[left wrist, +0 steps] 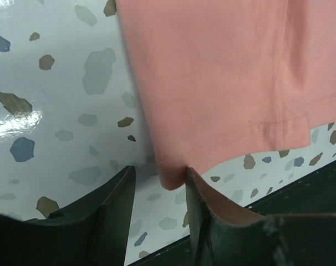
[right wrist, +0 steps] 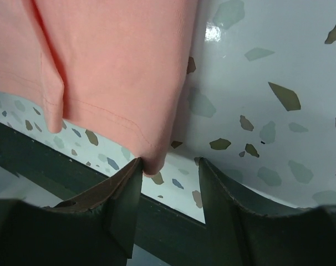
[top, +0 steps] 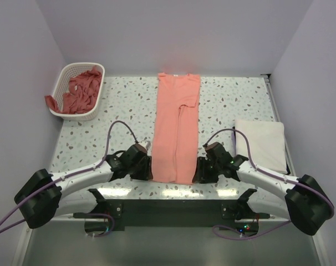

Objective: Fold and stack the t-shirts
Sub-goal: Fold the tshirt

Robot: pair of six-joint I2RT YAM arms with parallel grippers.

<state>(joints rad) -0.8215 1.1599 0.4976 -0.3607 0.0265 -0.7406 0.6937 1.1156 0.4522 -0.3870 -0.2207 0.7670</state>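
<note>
A salmon-pink t-shirt (top: 176, 127) lies folded into a long narrow strip down the middle of the table, neck at the far end. My left gripper (top: 146, 168) is open at its near left hem corner (left wrist: 173, 174), which lies between the jaws. My right gripper (top: 203, 170) is open at the near right hem corner (right wrist: 154, 160), which touches the left finger (right wrist: 129, 183). A folded white t-shirt (top: 260, 143) lies at the right. More pink t-shirts (top: 79, 91) fill the basket.
A white lattice basket (top: 96, 108) stands at the far left corner. The table's dark front edge (right wrist: 57, 166) runs just under both grippers. Grey walls close in the table on three sides.
</note>
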